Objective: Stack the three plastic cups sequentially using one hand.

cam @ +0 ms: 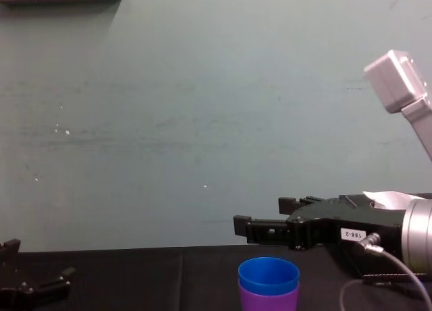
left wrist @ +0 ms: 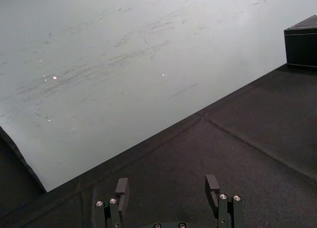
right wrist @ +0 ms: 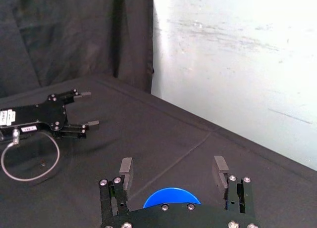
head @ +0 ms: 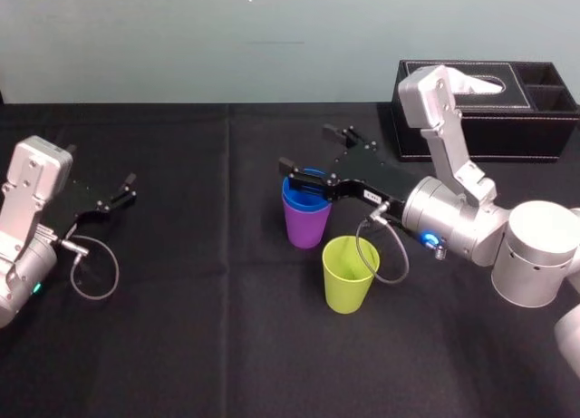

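- Left pincer (head: pixel 127 189): well off to the left of the working pincer, low over the black bench (head: pixel 181 327), fingers spread and holding nothing. Arm parked.
- Blue cup (head: pixel 297 203): seated inside the purple cup (head: pixel 308 226), both upright, directly beneath the right pincer's tips. The blue rim stands above the purple one.
- Right pincer (head: pixel 305 146): released, fingers wide apart and gripping nothing. In the chest view it hangs level just above the blue rim with a gap between. In the right wrist view the blue rim sits below, between the two fingers (right wrist: pixel 126 166).
- Yellow-green cup (head: pixel 347 273): alone and upright, nearer the robot than the right pincer and close beside the stacked pair, not touching. The grey cable (head: pixel 381 255) loops just over its rim.
- Black tissue box (head: pixel 507 110): behind the right arm at the bench's far edge, well clear of the cups.
- Right arm: reaches in from the right, silver wrist (head: pixel 449 223) low, forearm roughly level, pincer pointing left.
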Controlling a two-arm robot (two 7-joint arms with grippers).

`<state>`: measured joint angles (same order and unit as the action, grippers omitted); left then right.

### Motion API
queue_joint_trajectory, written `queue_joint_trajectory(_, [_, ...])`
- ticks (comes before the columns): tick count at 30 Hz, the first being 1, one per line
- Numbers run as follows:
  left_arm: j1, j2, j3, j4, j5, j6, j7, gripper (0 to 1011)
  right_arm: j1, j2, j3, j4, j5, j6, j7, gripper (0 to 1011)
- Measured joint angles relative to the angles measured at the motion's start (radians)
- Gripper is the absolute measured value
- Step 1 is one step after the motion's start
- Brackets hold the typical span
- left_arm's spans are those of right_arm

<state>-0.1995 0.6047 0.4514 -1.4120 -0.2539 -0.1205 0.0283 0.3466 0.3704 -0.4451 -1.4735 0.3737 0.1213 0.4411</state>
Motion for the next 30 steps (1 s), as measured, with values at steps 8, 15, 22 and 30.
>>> queue_joint_trajectory(8, [0.000,0.000,0.000,0.000,0.000,0.000,0.000,1012,-0.023,0.026,0.012,-0.051,0.018,0.017,0.000,1003])
queue_joint_trajectory(15, [0.000,0.000,0.000,0.000,0.000,0.000,0.000,1011,-0.070,0.076,0.027,-0.130,0.028,0.039,-0.003,1003])
queue_joint_trajectory(22, [0.000,0.000,0.000,0.000,0.000,0.000,0.000,1011,-0.184,0.158,0.072,-0.238,0.052,0.039,-0.012,1003])
queue_joint_trajectory(30, [0.000,0.000,0.000,0.000,0.000,0.000,0.000,1011,-0.357,0.251,0.141,-0.339,0.079,0.009,-0.026,1003])
